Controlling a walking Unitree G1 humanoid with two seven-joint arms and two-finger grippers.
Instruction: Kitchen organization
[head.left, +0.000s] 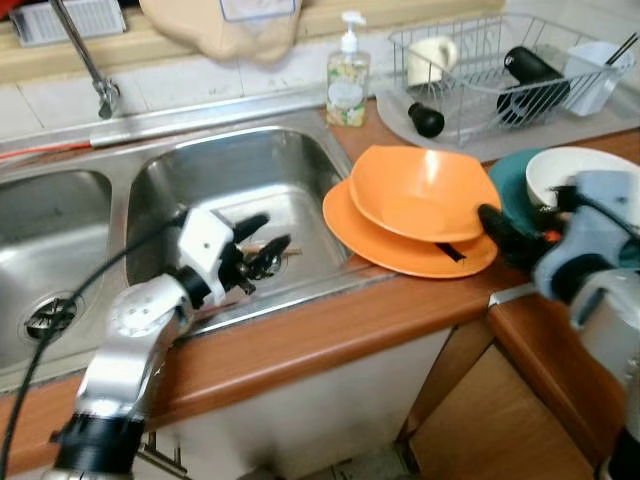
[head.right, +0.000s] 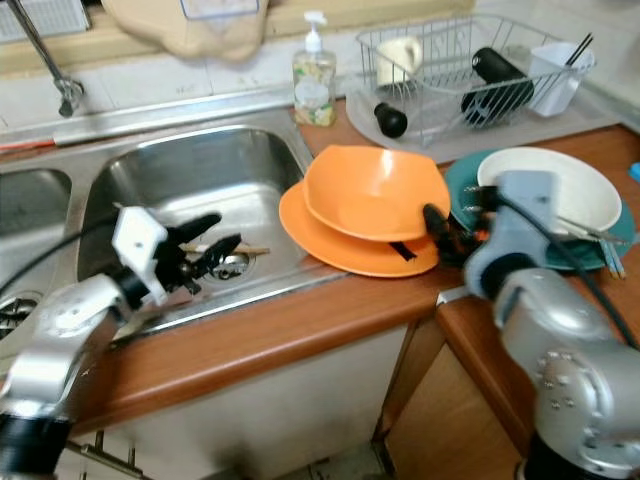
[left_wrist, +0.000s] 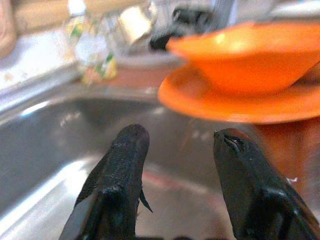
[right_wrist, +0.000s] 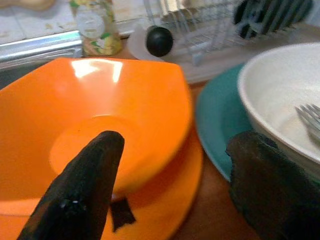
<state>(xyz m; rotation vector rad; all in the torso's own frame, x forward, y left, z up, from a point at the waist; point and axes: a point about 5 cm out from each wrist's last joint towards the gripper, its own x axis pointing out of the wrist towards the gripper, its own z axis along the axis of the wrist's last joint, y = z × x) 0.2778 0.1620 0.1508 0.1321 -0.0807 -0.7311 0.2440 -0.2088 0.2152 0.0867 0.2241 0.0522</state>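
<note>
Where the wooden worktop meets the steel sink, the orange bowl sits tilted on the orange plate, its open mouth leaning away from the sink; the plate's rim overhangs the basin edge. The right claw is beside the bowl's rim on the side away from the sink, fingers spread apart and holding nothing, one finger low against the bowl and plate, the other near the white bowl on the teal plate. A fork lies in the white bowl, cut off at the frame edge. The left claw hangs open and empty over the sink basin, pointing toward the orange bowl; something thin lies under it, too blurred to identify. Behind the orange bowl stand a soap bottle and a dish rack.
</note>
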